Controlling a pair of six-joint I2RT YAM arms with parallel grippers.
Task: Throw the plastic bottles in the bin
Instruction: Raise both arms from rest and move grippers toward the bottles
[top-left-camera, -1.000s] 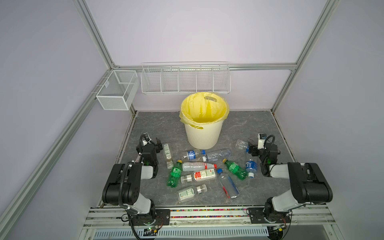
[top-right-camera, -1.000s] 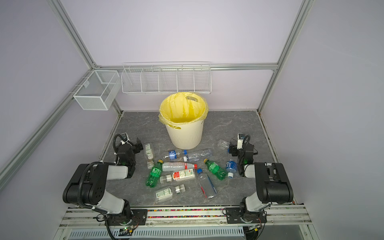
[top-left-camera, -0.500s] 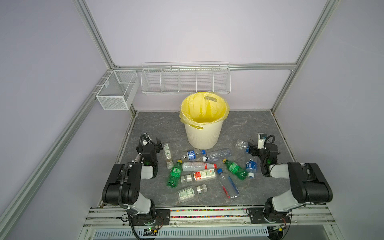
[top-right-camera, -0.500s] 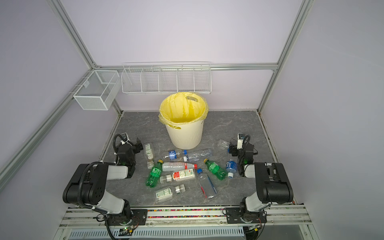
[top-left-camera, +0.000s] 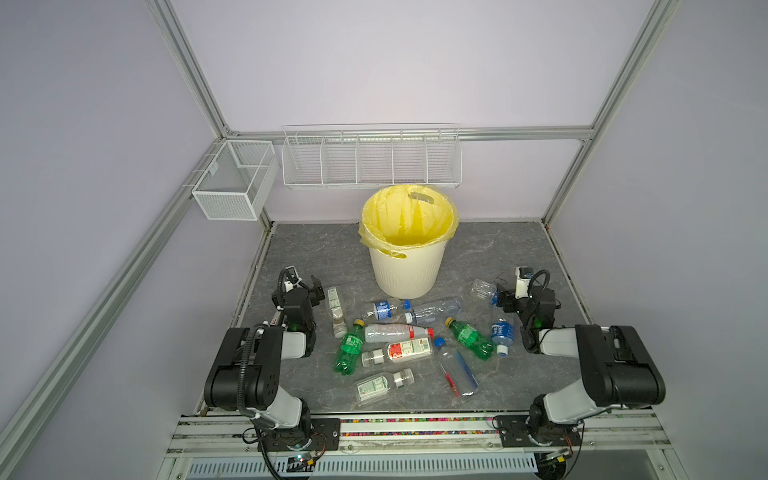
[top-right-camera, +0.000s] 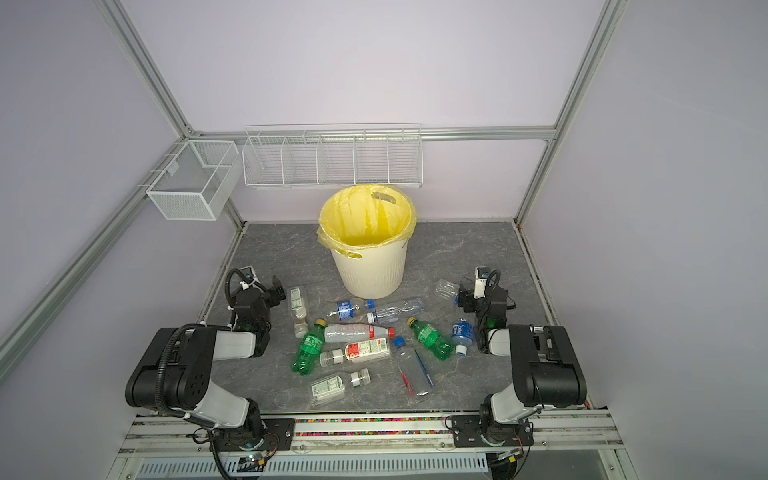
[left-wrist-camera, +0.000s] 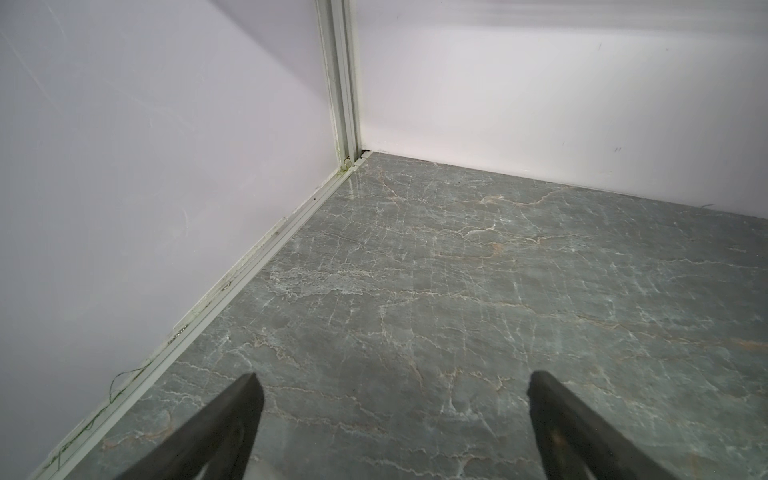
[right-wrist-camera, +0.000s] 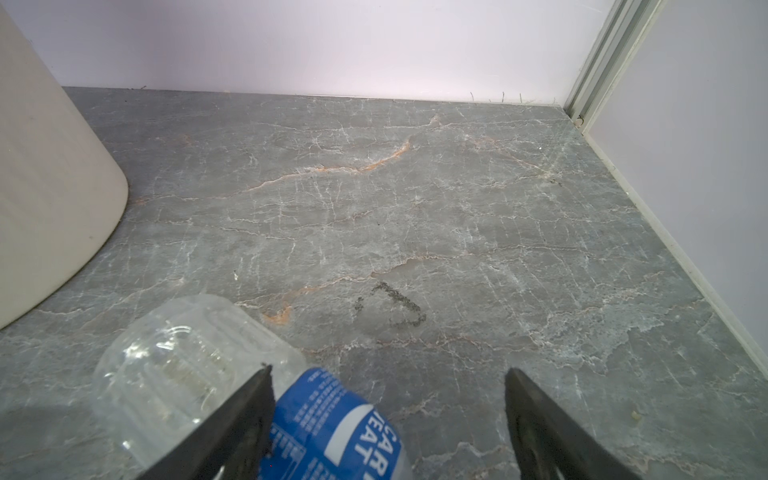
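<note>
Right pincer: fingers spread wide, gripping nothing. A clear bottle lies on its side against one fingertip, and its blue label reaches into the gap between my fingers. Only fragments are legible, white letters "CAR" and "EAT".

Beyond the tips is open grey marbled tabletop with a dark scuff, running to the back wall and the corner post. The bin shows off to one side, near the clear bottle but apart from it.

Left pincer: spread wide, nothing between the fingers, low over tabletop, facing the other rear corner. The side wall rail is close by.

In both top views the bin stands at back centre, its yellow liner folded over the rim, between my two pincers and beyond them. The other plastic bottles lie scattered between my arms, in front of the bin. A white-labelled bottle lies just beside the left pincer. Their label writing is too small to read.
</note>
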